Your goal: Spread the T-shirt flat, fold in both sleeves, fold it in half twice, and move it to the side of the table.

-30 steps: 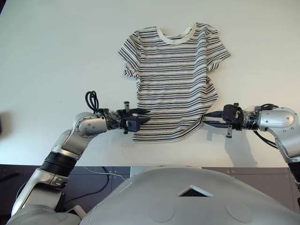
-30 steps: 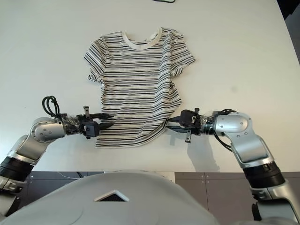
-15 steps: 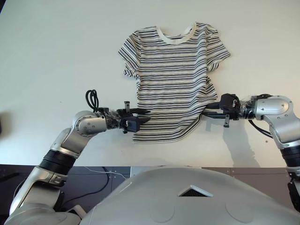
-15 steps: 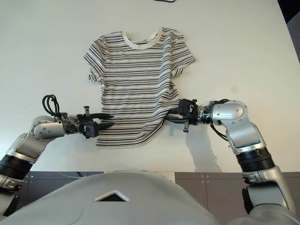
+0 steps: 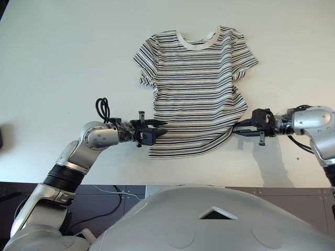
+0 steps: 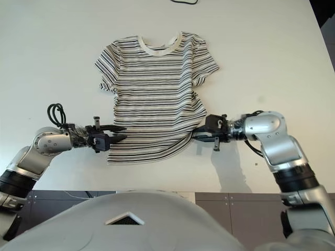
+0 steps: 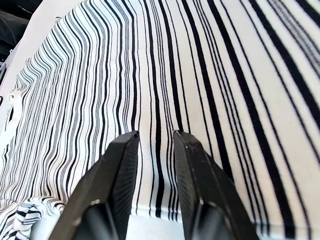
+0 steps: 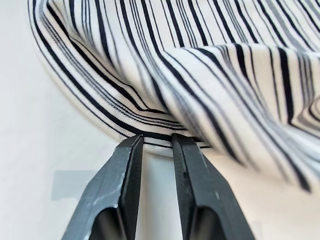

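Note:
The black-and-white striped T-shirt (image 5: pixel 193 83) lies face up on the white table (image 5: pixel 63 63), collar at the far side, both sleeves out. Its near hem is uneven, with a wrinkled fold at the near right corner (image 8: pixel 210 80). My left gripper (image 5: pixel 159 127) sits at the near left hem, its narrow-set fingers (image 7: pixel 125 155) lying on the striped cloth. My right gripper (image 5: pixel 236 130) is at the near right corner, fingers (image 8: pixel 190 165) slightly apart at the hem edge.
Bare tabletop stretches wide on both sides of the shirt. The table's front edge (image 5: pixel 157 184) runs on my side of both grippers. A black cable end (image 6: pixel 183 1) lies at the far edge.
My right gripper went in toward the shirt's near right corner, then drew back to the right, and the hem there stretched slightly outward. The left arm stayed put.

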Robot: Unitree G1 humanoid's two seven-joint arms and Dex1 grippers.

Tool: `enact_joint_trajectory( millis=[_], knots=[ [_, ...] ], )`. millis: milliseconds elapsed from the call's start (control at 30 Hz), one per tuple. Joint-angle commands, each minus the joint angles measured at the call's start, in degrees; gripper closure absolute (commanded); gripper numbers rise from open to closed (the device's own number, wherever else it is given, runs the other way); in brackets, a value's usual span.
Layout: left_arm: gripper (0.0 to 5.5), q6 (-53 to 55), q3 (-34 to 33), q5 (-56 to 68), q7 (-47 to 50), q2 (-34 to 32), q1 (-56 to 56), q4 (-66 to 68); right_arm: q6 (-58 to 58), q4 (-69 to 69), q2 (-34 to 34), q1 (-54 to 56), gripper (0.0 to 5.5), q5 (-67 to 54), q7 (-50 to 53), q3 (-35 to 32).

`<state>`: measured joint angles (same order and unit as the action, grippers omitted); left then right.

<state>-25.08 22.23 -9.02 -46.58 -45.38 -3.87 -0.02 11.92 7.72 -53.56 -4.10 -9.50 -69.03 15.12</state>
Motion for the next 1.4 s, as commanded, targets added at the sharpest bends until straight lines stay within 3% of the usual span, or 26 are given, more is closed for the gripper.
enact_joint_trajectory(
  millis=[33, 300, 500, 600, 867, 1167, 1400],
  knots=[
    [4.23, 4.9, -0.4, -1.6, -1.3, -2.1, -4.2, -1.6, 7.6, 12.0, -9.3, -13.2, 4.46, -3.2, -1.9, -4.7],
    [4.23, 5.9, -1.1, -3.4, 0.4, -2.6, -9.7, -4.1, 14.2, 22.9, -10.7, -23.4, 4.46, -4.3, 4.7, -12.7],
    [4.23, 4.2, -1.2, -5.3, 1.1, -3.9, -10.4, -1.8, 15.8, 21.6, -9.8, -18.5, 4.46, -9.0, 5.0, -21.0],
    [4.23, 3.2, -0.8, -6.0, 1.0, -4.1, -9.9, -0.6, 16.4, 20.3, -8.4, -14.7, 4.46, -9.3, 6.2, -20.1],
    [4.23, 1.2, -0.7, -5.8, 1.2, -4.1, -9.2, 1.3, 10.5, 20.0, -7.2, -24.7, 4.46, -4.1, 6.6, -15.3],
    [4.23, 0.3, -0.4, -5.3, 0.4, -4.3, -7.8, 2.1, 9.3, 18.7, -5.1, -24.1, 4.46, -2.3, 8.2, -12.7],
    [4.23, 2.7, -2.0, -2.6, 0.1, -6.3, -13.0, -3.1, 7.3, 21.7, -10.3, -36.5, 4.46, -1.8, 5.1, -18.4]
  ],
)
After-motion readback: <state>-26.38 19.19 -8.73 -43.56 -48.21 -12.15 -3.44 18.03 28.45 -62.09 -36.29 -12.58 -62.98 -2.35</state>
